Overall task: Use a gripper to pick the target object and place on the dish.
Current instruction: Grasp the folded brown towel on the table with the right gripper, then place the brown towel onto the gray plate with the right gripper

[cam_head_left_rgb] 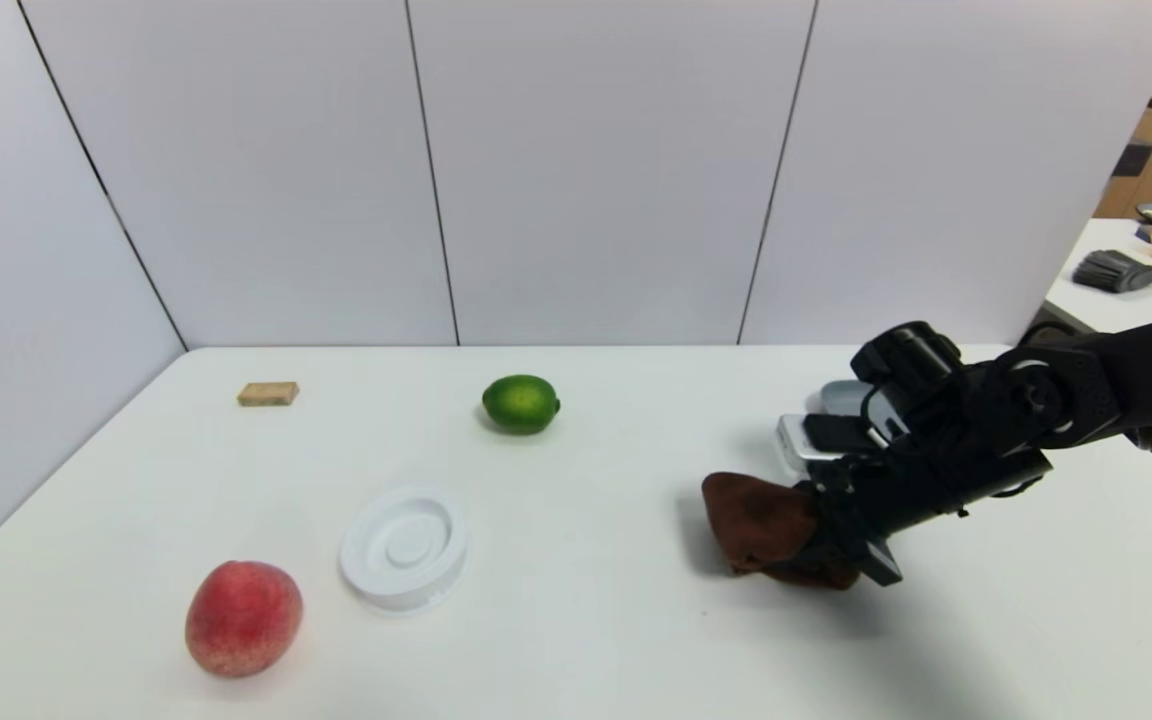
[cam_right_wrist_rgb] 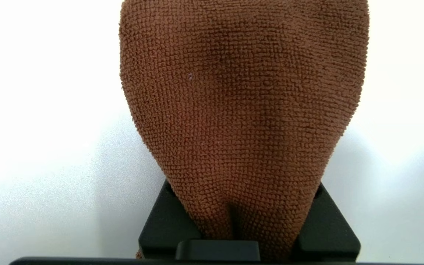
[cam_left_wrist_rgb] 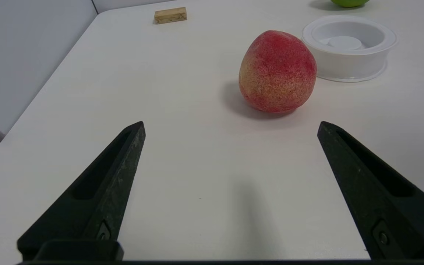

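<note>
The right gripper (cam_head_left_rgb: 816, 530) pinches the towel (cam_head_left_rgb: 761, 520); the dish (cam_head_left_rgb: 841, 397) lies just behind it, beyond the wrist.

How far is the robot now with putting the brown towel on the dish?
Done: the right gripper has shut on the brown towel, which bunches between its fingers. In hand: the towel seems to be still low on the white table. Left: lifting it and carrying it to the blue-grey dish behind the arm. The left gripper waits open near the peach.
</note>
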Controlling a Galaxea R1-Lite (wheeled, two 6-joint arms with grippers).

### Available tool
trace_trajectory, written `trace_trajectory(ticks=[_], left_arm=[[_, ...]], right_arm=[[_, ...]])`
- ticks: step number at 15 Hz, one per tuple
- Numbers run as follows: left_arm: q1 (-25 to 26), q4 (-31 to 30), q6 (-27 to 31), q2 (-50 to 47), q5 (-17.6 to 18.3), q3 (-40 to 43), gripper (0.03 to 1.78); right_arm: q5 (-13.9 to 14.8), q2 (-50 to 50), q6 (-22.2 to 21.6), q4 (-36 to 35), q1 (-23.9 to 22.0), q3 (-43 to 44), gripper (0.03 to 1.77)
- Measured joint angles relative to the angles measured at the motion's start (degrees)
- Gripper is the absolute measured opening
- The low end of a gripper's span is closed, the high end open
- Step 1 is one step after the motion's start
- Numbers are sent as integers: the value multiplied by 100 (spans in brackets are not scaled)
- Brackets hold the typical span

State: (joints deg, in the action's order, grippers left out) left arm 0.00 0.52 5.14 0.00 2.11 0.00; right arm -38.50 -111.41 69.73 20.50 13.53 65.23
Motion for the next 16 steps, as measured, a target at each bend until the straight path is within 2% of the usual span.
trace_trajectory(ticks=[4,8,16], left_arm=[[0,0,0,0,0,0,169],[0,0,2,0,0,0,169],[0,0,2,0,0,0,169]], right_arm=[[11,100,-5,24,-94,141,51],[24,193,-74,28,-394,607,51],[77,-122,-91,30,-1596,1595,51]])
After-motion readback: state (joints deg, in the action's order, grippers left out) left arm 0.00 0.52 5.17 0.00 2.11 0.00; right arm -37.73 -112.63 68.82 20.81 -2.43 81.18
